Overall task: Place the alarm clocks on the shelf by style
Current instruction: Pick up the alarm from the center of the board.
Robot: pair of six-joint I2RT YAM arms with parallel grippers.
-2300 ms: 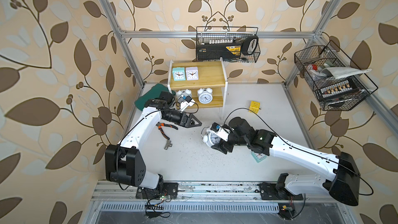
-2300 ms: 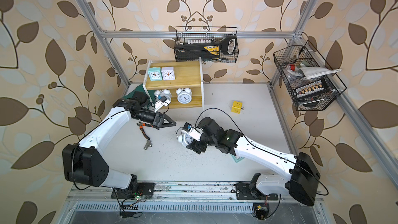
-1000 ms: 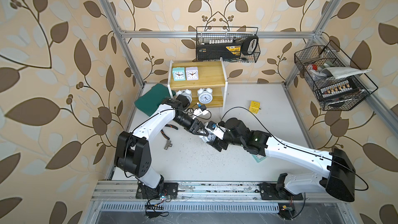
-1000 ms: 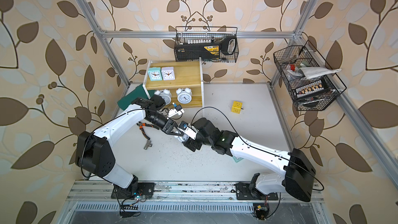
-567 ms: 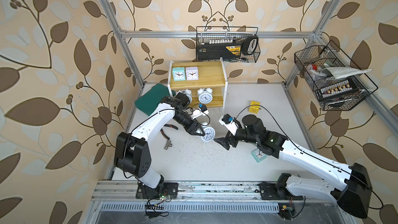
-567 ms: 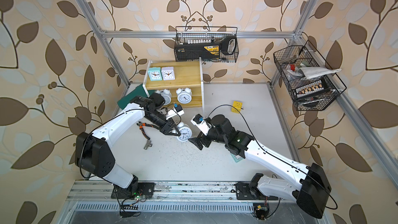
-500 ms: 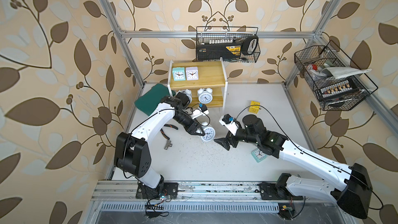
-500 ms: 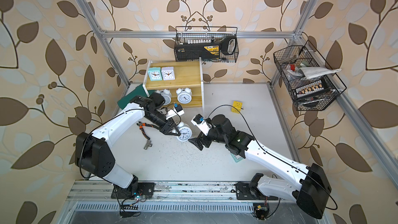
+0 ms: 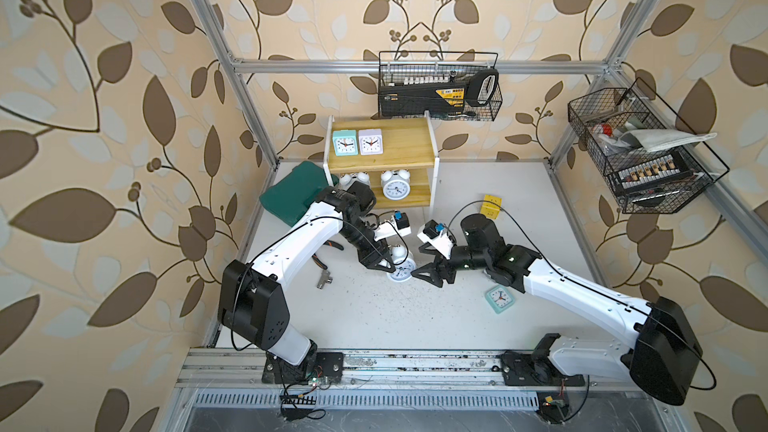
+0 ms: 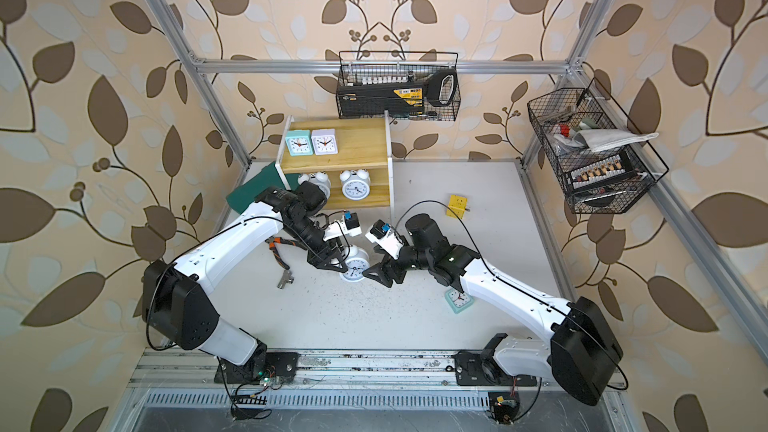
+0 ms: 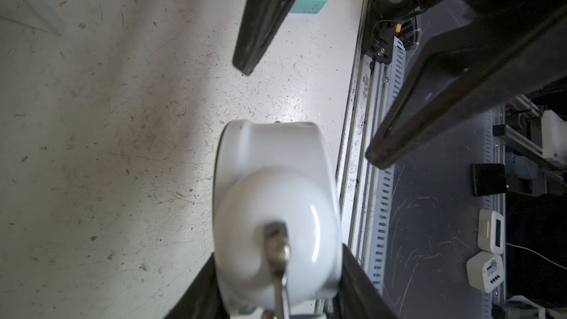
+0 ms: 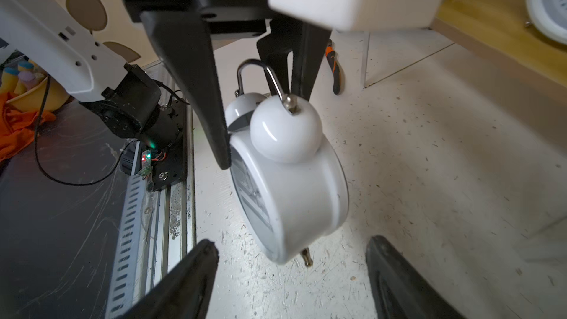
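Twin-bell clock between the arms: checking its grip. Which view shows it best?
Right wrist view: the twin-bell clock shows whole, left end effector clamped on it. Left wrist view gives a blurred bell; both top views show it small.

Beige wallpaper (image 9: 124,56) with brown leaves and vines covers the walls behind an aluminium frame (image 9: 299,66). The tabletop (image 9: 374,317) is pale, scuffed and speckled. A wire basket (image 9: 496,89) hangs over its back edge and a second basket (image 9: 586,135) over its right edge. A metal rail (image 9: 415,367) runs along the front edge.
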